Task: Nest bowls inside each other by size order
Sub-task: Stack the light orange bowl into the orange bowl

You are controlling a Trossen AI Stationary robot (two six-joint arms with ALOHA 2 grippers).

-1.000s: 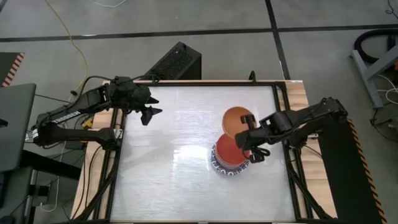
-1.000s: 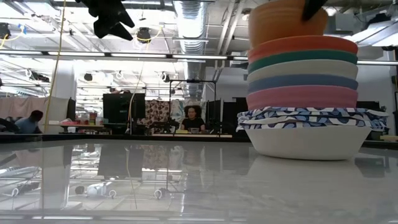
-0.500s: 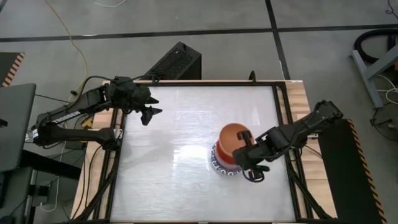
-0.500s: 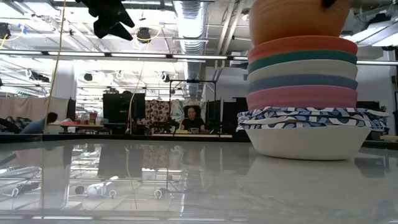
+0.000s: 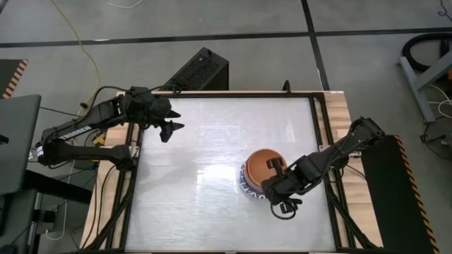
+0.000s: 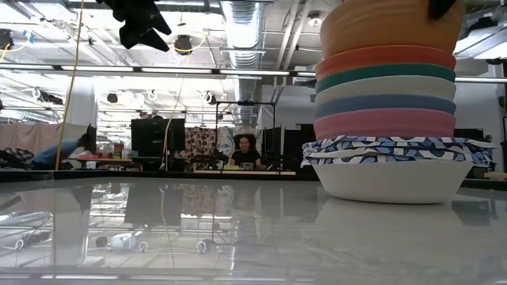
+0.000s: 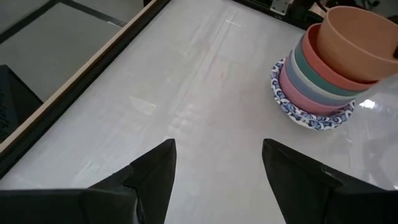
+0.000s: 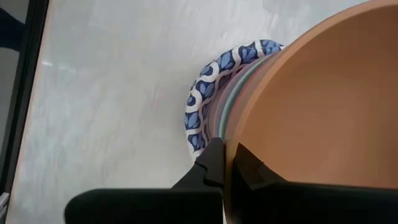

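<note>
Holding: our right gripper clamps the orange bowl's rim, above the stack.
Stack: red, teal, cream, blue, pink, then patterned bowls, right of table centre.
Left gripper: we hover it spread, far-left corner.

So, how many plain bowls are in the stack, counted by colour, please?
Orange bowl: 1
Red bowl: 1
Teal bowl: 1
Cream bowl: 1
Blue bowl: 1
Pink bowl: 1
Total: 6 plain bowls
</note>
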